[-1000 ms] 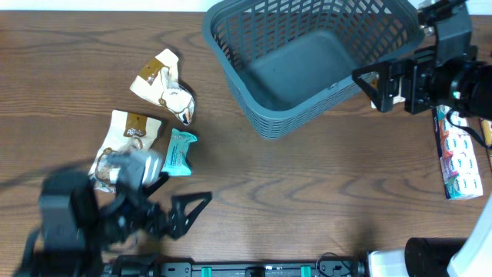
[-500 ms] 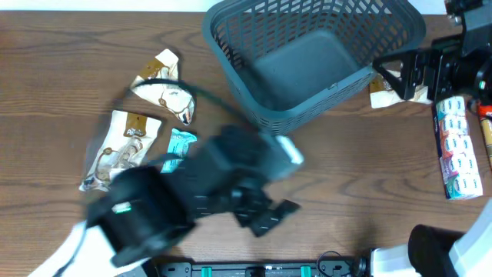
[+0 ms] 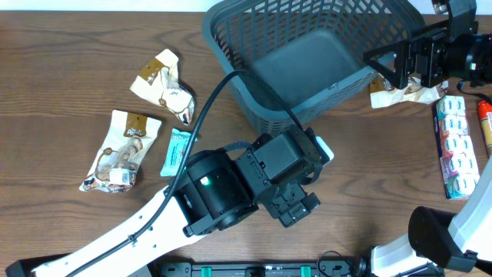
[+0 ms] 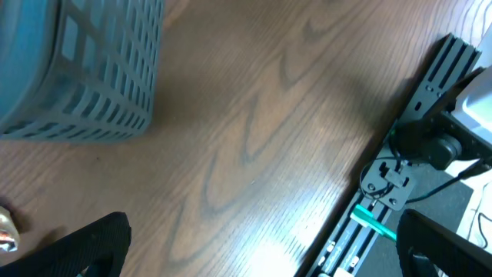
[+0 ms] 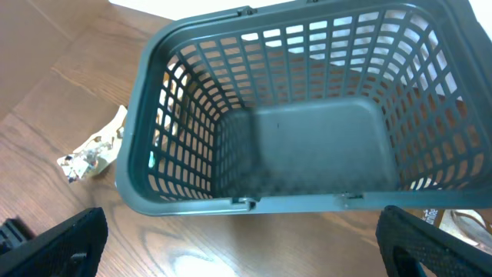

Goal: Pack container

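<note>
The container, a dark grey-blue slotted basket (image 3: 265, 104), stands at the back middle, and its floor is bare in the right wrist view (image 5: 192, 69). My left gripper (image 3: 297, 209) is open and empty, high over bare wood just in front of the basket's near corner (image 4: 84, 85). My right gripper (image 3: 381, 65) is open and empty at the basket's right side, facing into it. Two beige snack packets (image 3: 163, 83) (image 3: 119, 150) and a small teal packet (image 3: 177, 151) lie on the left.
Another beige packet (image 3: 401, 94) lies right of the basket, beside my right gripper. A long white-and-blue pack (image 3: 456, 146) and a red item (image 3: 486, 123) lie at the right edge. A black rail (image 4: 400, 177) runs along the table's front edge.
My left arm has swung from the front left corner to the middle, in front of the basket. My right gripper has moved back along the basket's right side.
</note>
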Robot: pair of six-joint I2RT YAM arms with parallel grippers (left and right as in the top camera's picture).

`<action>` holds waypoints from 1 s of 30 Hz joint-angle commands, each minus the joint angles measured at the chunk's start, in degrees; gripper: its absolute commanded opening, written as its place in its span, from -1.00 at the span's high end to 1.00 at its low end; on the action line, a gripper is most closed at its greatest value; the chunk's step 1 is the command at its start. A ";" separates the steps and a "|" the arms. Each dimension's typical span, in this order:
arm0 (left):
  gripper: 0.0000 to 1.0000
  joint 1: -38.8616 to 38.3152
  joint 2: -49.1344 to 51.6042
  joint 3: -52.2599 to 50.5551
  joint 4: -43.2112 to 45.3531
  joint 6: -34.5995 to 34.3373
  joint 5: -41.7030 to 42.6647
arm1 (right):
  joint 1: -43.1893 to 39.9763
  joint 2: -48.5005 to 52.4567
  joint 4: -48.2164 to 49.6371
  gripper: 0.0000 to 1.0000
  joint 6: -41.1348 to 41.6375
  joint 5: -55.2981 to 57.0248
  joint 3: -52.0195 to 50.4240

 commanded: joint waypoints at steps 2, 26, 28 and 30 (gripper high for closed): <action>-0.97 -0.13 0.07 0.83 0.31 -0.50 -0.26 | -0.42 -0.17 0.09 -0.99 -1.05 4.04 0.63; -0.98 -0.20 1.62 0.74 6.47 -3.98 7.80 | -1.62 17.68 10.08 -0.99 4.28 3.34 0.57; -0.99 -0.20 3.06 0.74 6.86 -4.17 8.22 | -0.85 18.62 10.16 -0.99 3.39 3.32 0.57; -0.84 -0.20 5.01 0.74 6.88 -4.63 9.51 | -0.15 19.12 10.49 -0.98 2.97 3.32 0.57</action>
